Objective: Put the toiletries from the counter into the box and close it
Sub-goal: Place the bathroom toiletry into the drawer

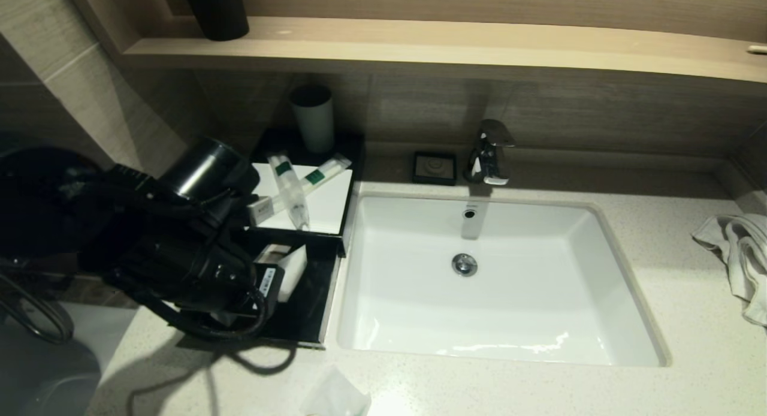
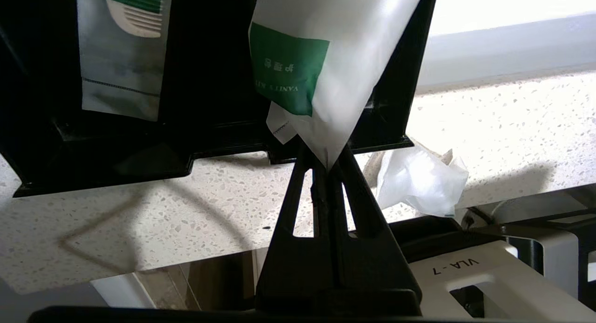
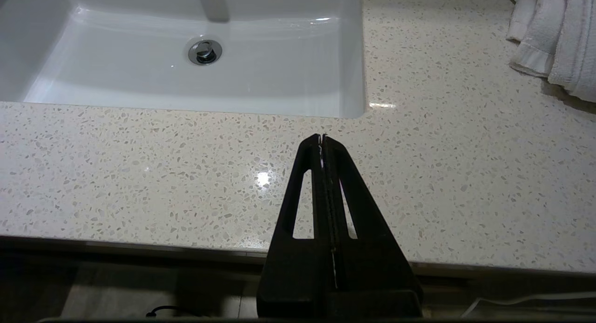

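The left gripper (image 2: 328, 167), at centre frame in the left wrist view, is fully closed on the lower corner of a white green-labelled packet (image 2: 326, 57). The packet hangs above the open drawer (image 2: 116, 151) of the black box (image 1: 299, 320), at lower left of the head view. A comb sachet (image 2: 122, 53) lies inside the drawer. Two slim tubes (image 1: 290, 188) rest on the box's white top panel. Another packet (image 1: 335, 398) lies on the counter (image 1: 689, 368) at the bottom edge. The right gripper (image 3: 322, 137) is closed and empty, over the counter in front of the sink (image 3: 186, 81).
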You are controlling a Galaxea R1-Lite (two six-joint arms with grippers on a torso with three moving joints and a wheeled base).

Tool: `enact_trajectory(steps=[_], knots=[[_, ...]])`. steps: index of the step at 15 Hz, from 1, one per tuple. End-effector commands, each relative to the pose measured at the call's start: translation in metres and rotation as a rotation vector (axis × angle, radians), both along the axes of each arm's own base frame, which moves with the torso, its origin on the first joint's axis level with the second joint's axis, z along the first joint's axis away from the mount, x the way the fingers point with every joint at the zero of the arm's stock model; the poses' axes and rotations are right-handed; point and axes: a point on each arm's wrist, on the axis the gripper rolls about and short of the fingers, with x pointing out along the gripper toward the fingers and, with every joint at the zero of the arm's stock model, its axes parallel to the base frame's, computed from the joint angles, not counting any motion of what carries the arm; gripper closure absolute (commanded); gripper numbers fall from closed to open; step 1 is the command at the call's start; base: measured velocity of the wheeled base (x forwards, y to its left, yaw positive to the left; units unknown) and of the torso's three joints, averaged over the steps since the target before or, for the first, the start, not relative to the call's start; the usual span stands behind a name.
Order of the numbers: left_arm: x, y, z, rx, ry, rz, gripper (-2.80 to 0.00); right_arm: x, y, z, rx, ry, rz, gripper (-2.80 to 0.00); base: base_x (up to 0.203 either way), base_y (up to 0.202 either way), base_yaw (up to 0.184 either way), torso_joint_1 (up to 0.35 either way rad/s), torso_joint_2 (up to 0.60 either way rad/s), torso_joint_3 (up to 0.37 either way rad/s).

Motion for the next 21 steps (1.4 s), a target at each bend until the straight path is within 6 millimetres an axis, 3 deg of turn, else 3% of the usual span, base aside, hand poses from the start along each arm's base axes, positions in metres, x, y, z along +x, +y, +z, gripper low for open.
enact_trajectory(steps=[1,21], knots=[[0.01,-0.006,-0.006,0.016,0.045,0.009,0.0,0.0,0.0,0.0,0.0,0.0,0.001,0.0,0.0,0.0,0.0,0.0,0.0,0.0],[0.052,-0.029,-0.017,0.012,0.078,0.048,0.0,0.0,0.0,0.0,0.0,0.0,-0.001,0.0,0.0,0.0,0.0,0.0,0.0,0.0]])
